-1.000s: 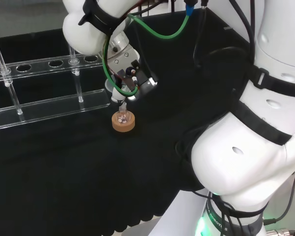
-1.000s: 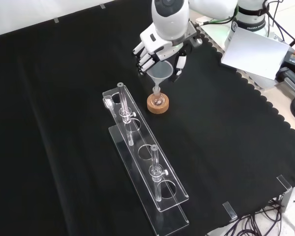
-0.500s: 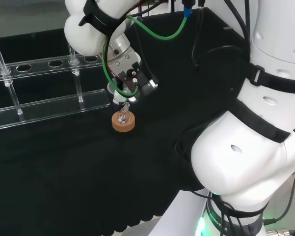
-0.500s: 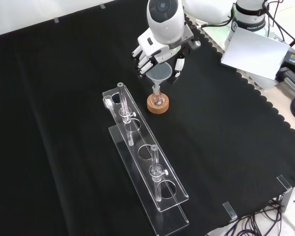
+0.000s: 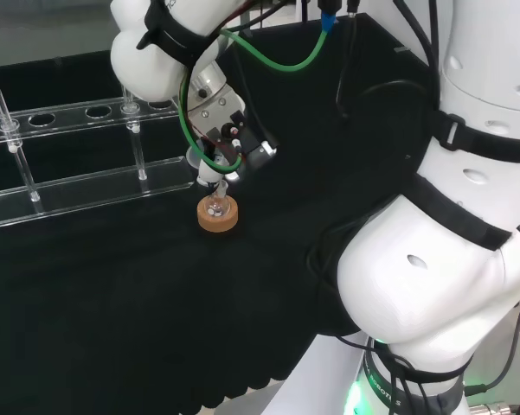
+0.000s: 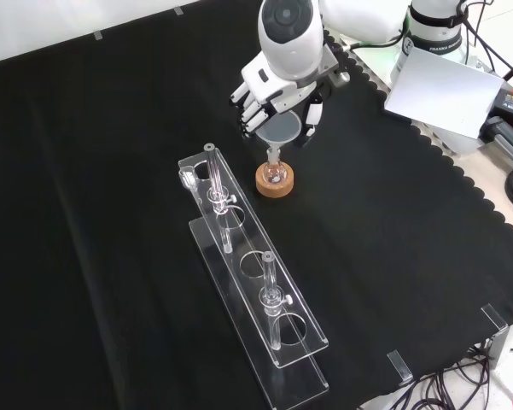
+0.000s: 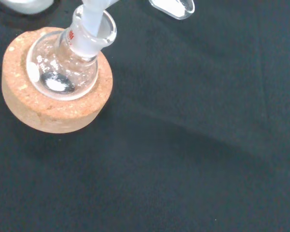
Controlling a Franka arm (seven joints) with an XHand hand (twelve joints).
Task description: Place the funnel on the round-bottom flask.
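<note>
A small clear round-bottom flask (image 6: pixel 275 174) sits upright in a cork ring (image 6: pixel 275 184) on the black cloth. The hand (image 6: pixel 277 84) hangs just above it, shut on a clear funnel (image 6: pixel 281 131), with fingers on one side of the cone and the thumb on the other. The funnel's stem points down into the flask's neck. In the wrist view the stem (image 7: pixel 93 14) stands inside the neck of the flask (image 7: pixel 62 72), which rests in the cork ring (image 7: pixel 58 113). In the head view the hand (image 5: pixel 221 138) holds the funnel (image 5: pixel 204 164) over the flask (image 5: pixel 216 206).
A long clear rack (image 6: pixel 252 282) with two clear posts stands just in front of the cork ring in the front view, and to its left in the head view (image 5: pixel 78 186). The cloth's scalloped edge and a white sheet (image 6: pixel 444 85) lie at the front view's right.
The hand has shifted a little over the flask and the funnel's cone has tilted, while the stem has stayed at the flask's neck. Flask and rack have not moved.
</note>
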